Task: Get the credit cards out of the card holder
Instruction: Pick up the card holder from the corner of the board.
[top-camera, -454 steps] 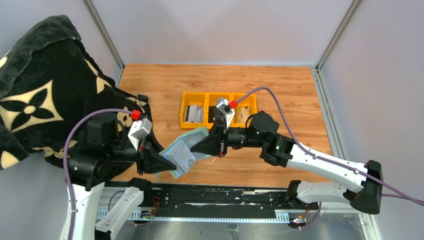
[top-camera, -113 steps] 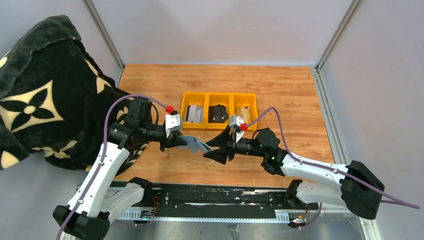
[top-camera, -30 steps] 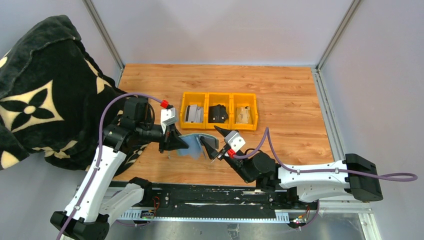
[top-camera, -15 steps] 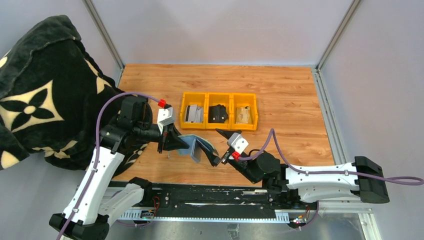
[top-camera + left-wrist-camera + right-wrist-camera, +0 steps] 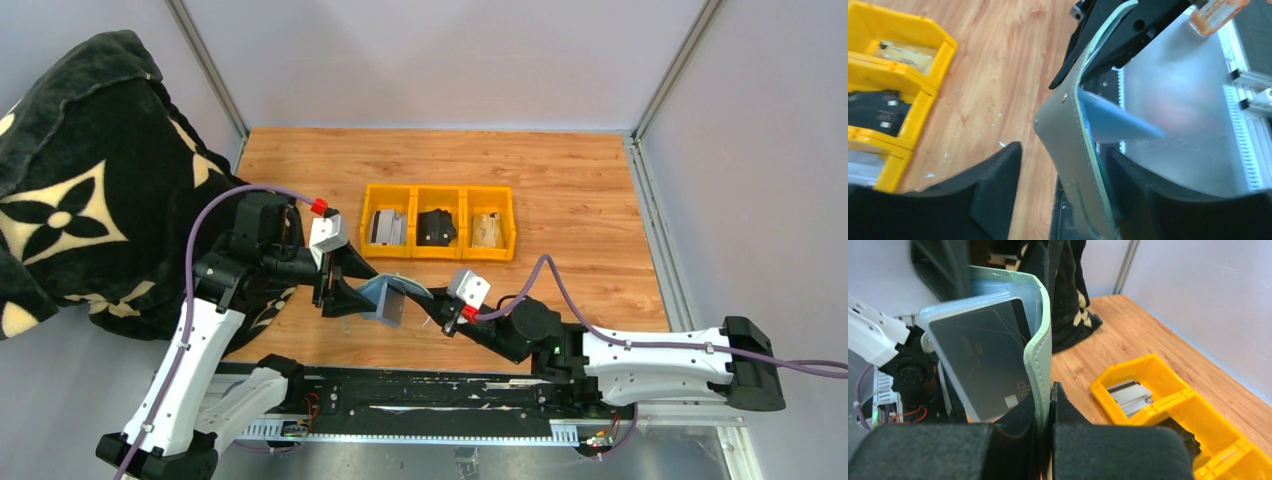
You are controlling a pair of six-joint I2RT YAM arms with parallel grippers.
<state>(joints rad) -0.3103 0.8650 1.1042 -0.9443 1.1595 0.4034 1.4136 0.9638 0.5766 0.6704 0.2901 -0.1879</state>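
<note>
Between the two arms: card holder, held in the air, well above the front of the table.
Right gripper: pinched tight on the card holder's green edge.
Left gripper: fingers apart, one on each side.
Inside: dark card in a clear pocket.

I am watching my right gripper pinching the lower edge of the card holder, which is held upright in the air and showing a dark grey card in its clear pocket, while the yellow tray is sitting on the desk behind
</note>
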